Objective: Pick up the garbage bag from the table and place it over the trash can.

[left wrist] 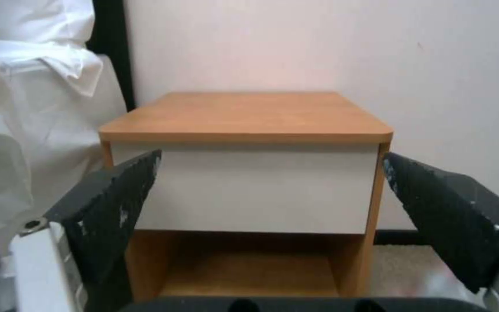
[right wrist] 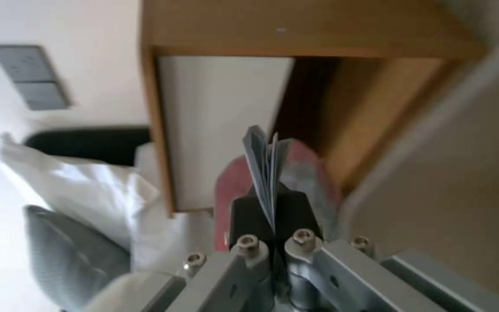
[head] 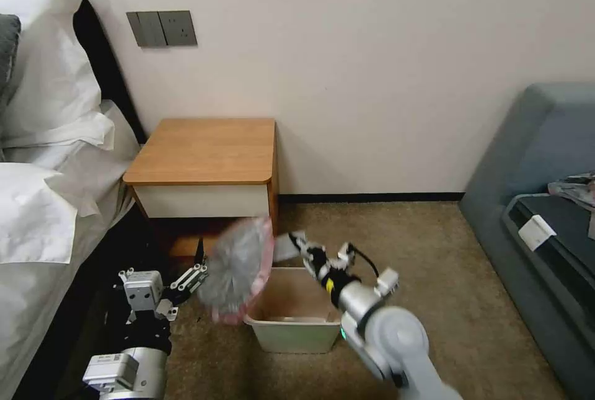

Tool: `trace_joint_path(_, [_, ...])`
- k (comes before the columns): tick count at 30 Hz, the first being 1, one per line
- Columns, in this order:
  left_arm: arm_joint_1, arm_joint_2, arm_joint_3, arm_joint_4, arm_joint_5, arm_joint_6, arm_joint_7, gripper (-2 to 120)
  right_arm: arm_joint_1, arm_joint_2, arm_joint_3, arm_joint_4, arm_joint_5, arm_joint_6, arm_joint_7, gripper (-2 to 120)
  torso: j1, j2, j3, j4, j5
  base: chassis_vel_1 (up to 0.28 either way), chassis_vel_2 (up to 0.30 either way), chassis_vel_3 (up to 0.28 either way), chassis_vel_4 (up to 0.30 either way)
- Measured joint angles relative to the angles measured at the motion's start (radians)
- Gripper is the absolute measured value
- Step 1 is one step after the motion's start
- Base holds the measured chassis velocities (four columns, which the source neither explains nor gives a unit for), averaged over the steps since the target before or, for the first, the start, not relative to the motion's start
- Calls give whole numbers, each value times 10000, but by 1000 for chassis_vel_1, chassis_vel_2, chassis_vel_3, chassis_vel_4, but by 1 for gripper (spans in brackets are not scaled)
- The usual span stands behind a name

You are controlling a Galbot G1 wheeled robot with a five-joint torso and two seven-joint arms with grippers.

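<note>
the garbage bag [head: 238, 266] is blurry, hanging over the trash can's [head: 291, 333] left rim. right gripper [head: 296, 242] is pinching its edge, fingers pressed tight. bin inside is looking bare. left gripper [head: 199, 271], fingers spread, is sitting in front of the table [head: 204, 151].

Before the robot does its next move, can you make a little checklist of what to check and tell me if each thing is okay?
1. Right claw holding the bag: ok, its fingers are pinched shut on the plastic.
2. Bag off the table: ok, it hangs in the air in front of it.
3. Bag over the trash can: not ok, most of it hangs beside the can's left rim.
4. Bag's mouth spread open: ok, it looks spread wide.
5. Left claw ready to help: ok, open, low by the bed, close beside the bag.
6. Trash can upright on the carpet: ok.
</note>
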Motion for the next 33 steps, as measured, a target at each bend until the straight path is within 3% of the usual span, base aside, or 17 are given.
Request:
trace_joint_path(13, [-138,205,35,171,-175,-14,-15,100,-754,-107,496,-180,-1289,-158,-680,-1,0,0,1,1,1,0,0,0,0])
trace_joint_path(16, [-165,204,38,237,-179,-19,-15,100,-836,-122,632,-176,-1339,-244,-799,6,0,0,1,1,1,0,0,0,0])
trace_joint_path(27, [-245,105,130,473,-134,-22,-15,100,-1268,-715,1311,625,-1216,-678,-650,48,0,-1,1,0,1,0,0,0,0])
trace_joint_path(33, [-243,41,141,508,-36,-48,-15,100,-1290,-786,1220,730,-1199,-856,-667,68,0,-2,1,0,1,0,0,0,0])
